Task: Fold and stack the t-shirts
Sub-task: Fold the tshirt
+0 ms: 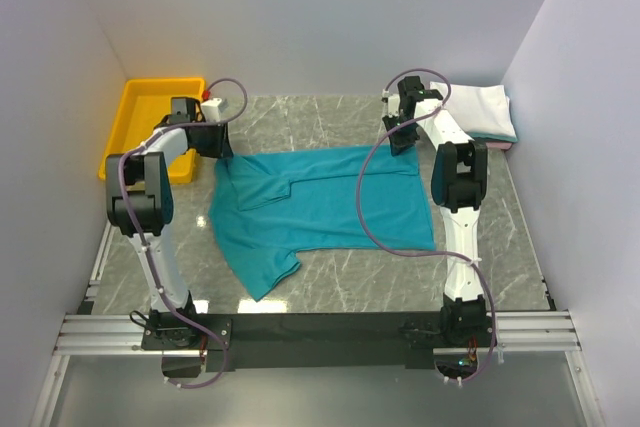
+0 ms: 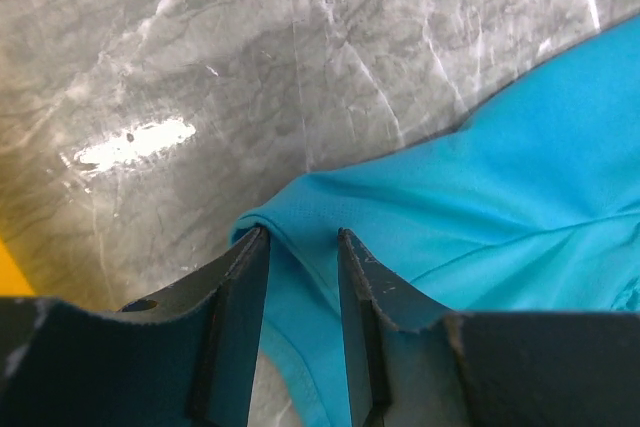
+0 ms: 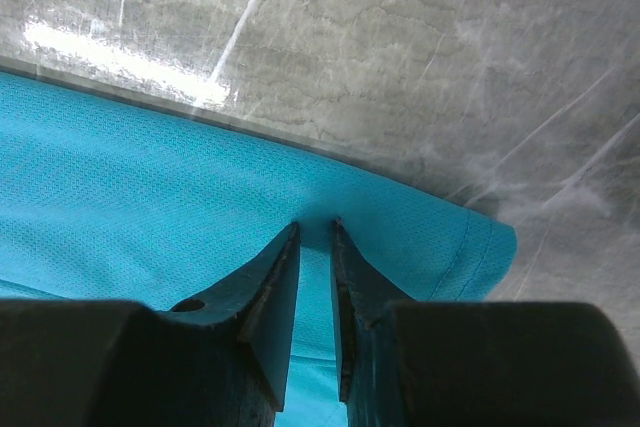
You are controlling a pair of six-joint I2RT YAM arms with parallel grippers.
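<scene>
A teal t-shirt (image 1: pixel 320 202) lies spread on the marble table, one sleeve trailing toward the near left. My left gripper (image 1: pixel 222 154) is at the shirt's far left corner. In the left wrist view its fingers (image 2: pixel 303 237) stand apart around a raised ridge of the teal t-shirt (image 2: pixel 480 197), without squeezing it. My right gripper (image 1: pixel 402 142) is at the far right corner. In the right wrist view its fingers (image 3: pixel 315 227) are drawn close together, pinching the teal t-shirt (image 3: pixel 150 177) just inside the hem. Folded white t-shirts (image 1: pixel 482 110) sit stacked at the far right, with a pink one (image 1: pixel 500 145) underneath.
A yellow bin (image 1: pixel 150 112) stands at the far left beside the left arm. White walls close in the table on the left, back and right.
</scene>
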